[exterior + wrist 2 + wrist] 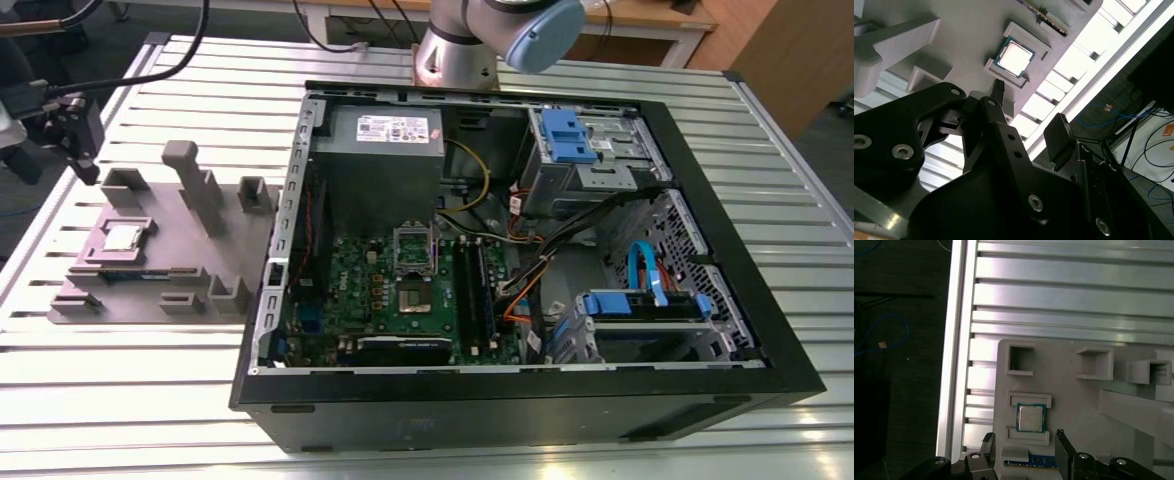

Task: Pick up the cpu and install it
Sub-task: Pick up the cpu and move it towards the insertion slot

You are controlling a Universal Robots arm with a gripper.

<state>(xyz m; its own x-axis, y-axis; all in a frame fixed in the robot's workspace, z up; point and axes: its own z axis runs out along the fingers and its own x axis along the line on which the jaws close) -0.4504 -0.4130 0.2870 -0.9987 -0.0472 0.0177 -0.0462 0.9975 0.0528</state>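
Cpu [1030, 418]: flat shiny silver square, thin green rim, seated in mauve tray [1064, 390]; pincer [1023, 436] apart, empty.

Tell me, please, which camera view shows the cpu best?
The first wrist view: it faces the cpu squarely, seated in the tray recess. The second wrist view shows it slanted, its top glaring. The exterior view shows it as a small square at the exterior view's left.
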